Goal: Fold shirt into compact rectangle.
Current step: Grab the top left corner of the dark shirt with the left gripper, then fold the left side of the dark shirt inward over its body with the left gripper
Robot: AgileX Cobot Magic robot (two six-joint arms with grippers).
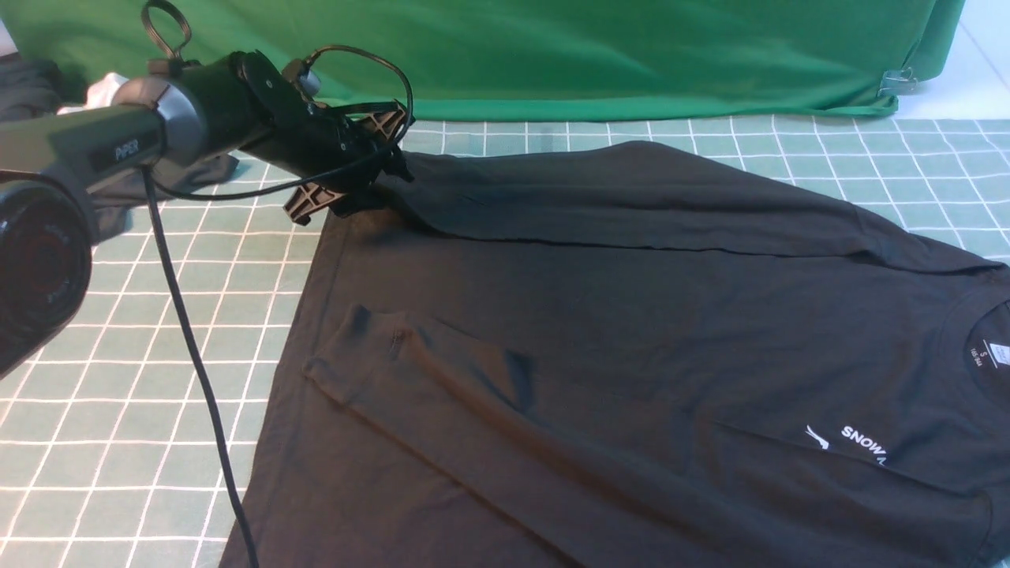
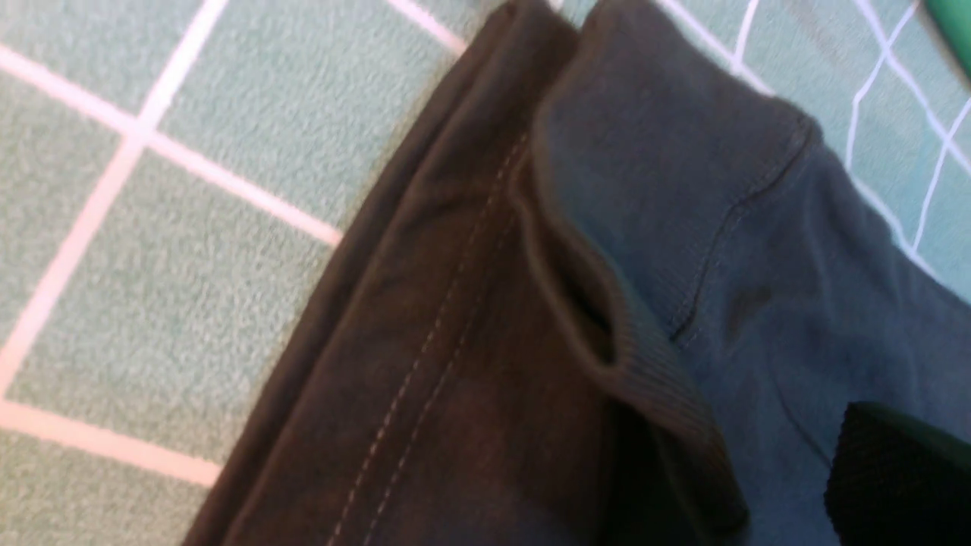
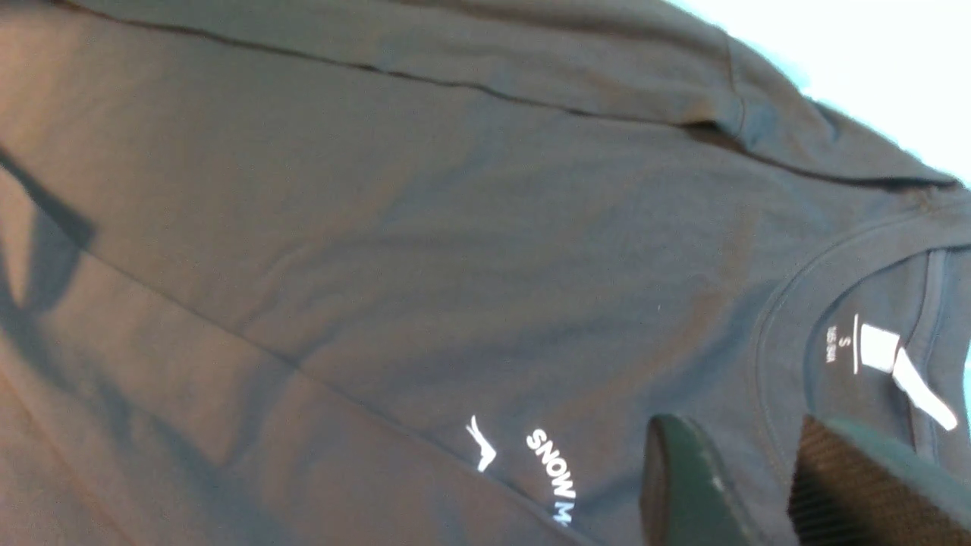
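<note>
Shirt (image 1: 615, 315) lay spread on the gridded table (image 1: 158, 379), sleeves folded inward. The left gripper (image 1: 394, 185) met its far hem corner, grip unclear; the right gripper's fingers (image 3: 690, 485) stood apart. Dragging the sleeve could have ruckled that edge.

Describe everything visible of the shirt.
The shirt is dark, near-black soft fabric, lying flat on the gridded table, its far side folded inward and a sleeve laid diagonally over the body. A small white chest print, partly covered, and a neck label show. The left gripper is at its far hem corner.
</note>
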